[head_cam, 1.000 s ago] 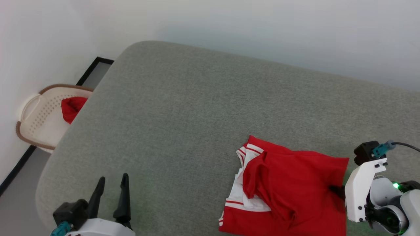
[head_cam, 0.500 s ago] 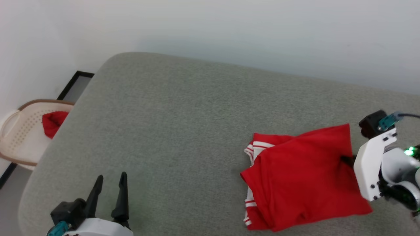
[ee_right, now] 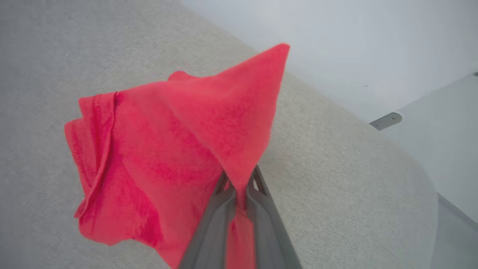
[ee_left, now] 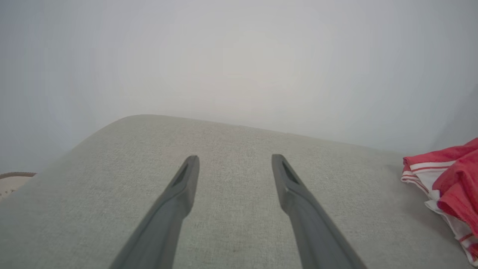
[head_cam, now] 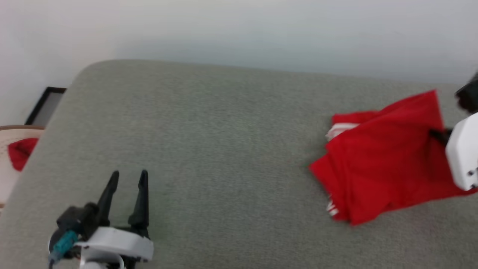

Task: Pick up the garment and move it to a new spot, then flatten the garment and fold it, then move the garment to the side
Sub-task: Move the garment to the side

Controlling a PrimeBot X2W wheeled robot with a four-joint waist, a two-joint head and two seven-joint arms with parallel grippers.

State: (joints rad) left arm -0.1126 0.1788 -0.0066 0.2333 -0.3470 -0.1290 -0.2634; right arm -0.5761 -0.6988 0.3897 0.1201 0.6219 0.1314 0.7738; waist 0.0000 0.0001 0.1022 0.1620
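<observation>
Head view: basket (head_cam: 18, 127) holds red cloth (head_cam: 20, 152); garment (head_cam: 377, 164) outside.

garment (head_cam: 381, 168): soft red knit cloth, matt | upholstered surface (head_cam: 224, 130): grey-green woven fabric, coarse, matt | left gripper (head_cam: 129, 173): dark, smooth, matt, plastic-looking | wall (head_cam: 261, 30): smooth, matt

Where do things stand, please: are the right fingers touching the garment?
Touching. The right wrist view shows the fingers of the right gripper shut on a fold of the garment, cloth squeezed between them.
</observation>
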